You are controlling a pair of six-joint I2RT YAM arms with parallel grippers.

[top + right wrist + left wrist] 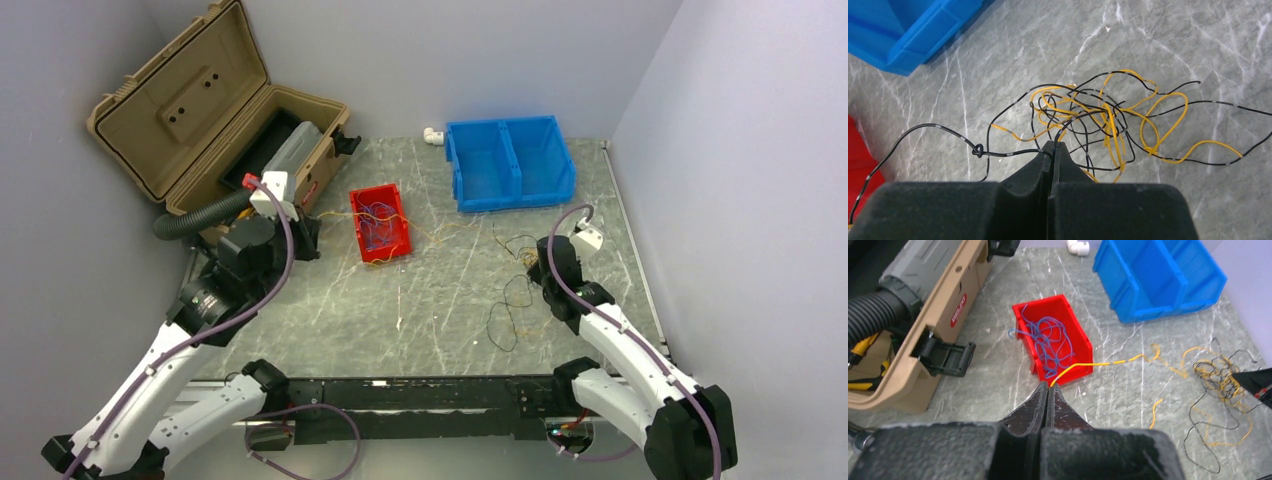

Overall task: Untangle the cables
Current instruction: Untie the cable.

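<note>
An open tan case (200, 110) is seen whole only from overhead. Its red label (959, 310), writing unreadable, is caught by the left wrist view and from overhead. Blue cables (1050, 340) are piled in the red bin (1073, 376). A yellow cable (1098, 364) is pinched in the closed left end effector (1048, 388). A black cable (1013, 153) from the tangle (1098, 120) on the table (1198, 45) is clamped in the closed right end effector (1053, 146).
</note>
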